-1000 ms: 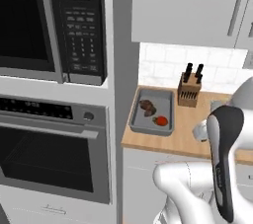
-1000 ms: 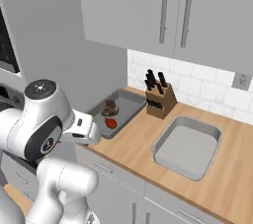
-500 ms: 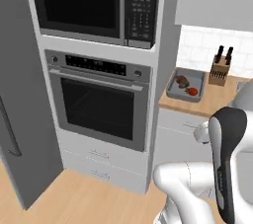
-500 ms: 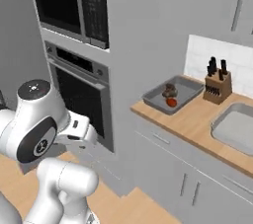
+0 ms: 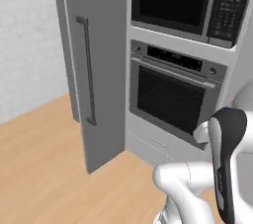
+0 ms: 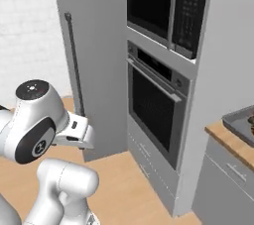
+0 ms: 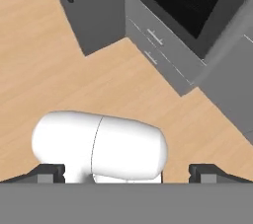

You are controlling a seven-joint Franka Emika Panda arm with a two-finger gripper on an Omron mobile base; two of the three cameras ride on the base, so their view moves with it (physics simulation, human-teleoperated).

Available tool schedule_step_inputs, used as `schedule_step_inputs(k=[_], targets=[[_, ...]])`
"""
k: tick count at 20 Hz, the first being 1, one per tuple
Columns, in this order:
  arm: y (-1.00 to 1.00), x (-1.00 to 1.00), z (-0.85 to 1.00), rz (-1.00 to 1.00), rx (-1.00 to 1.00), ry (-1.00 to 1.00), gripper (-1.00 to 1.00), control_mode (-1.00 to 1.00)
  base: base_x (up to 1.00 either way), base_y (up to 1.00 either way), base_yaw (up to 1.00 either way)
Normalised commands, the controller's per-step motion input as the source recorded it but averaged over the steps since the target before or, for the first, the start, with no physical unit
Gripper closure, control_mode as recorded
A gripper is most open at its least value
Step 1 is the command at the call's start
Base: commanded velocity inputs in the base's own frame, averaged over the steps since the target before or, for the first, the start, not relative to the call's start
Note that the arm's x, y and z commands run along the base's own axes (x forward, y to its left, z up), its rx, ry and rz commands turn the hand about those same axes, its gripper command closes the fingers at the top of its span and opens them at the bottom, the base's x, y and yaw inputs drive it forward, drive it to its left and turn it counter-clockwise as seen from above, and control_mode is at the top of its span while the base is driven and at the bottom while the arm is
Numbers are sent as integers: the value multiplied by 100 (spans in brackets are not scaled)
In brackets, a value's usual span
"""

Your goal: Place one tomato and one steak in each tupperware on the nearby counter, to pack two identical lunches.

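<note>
At the right edge of the right base view, a grey tray is seen resting on the wooden counter, above grey cabinets.

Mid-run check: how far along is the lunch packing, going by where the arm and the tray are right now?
One lunch looks packed. The gripper is open and empty over bare floor, facing the fridge and wall oven. One tupperware barely shows on the counter at the right base view's edge; some food shows in it. The other tray remains to be filled.

The gripper, jaws spread wide and empty, hangs over wooden floor beside the oven's drawer.
</note>
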Motion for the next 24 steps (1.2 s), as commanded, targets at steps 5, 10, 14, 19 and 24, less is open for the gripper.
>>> schedule_step_inputs(k=[5, 10, 14, 19, 24], targets=[[0, 0, 0, 0, 0, 0, -100, 100, 20, 98, 54], [0, 0, 0, 0, 0, 0, -100, 100, 51, 100, 52], [0, 0, 0, 0, 0, 0, -100, 100, 77, 100, 46], [0, 0, 0, 0, 0, 0, -100, 100, 98, 93, 32], [0, 0, 0, 0, 0, 0, -100, 100, 100, 52, -1]])
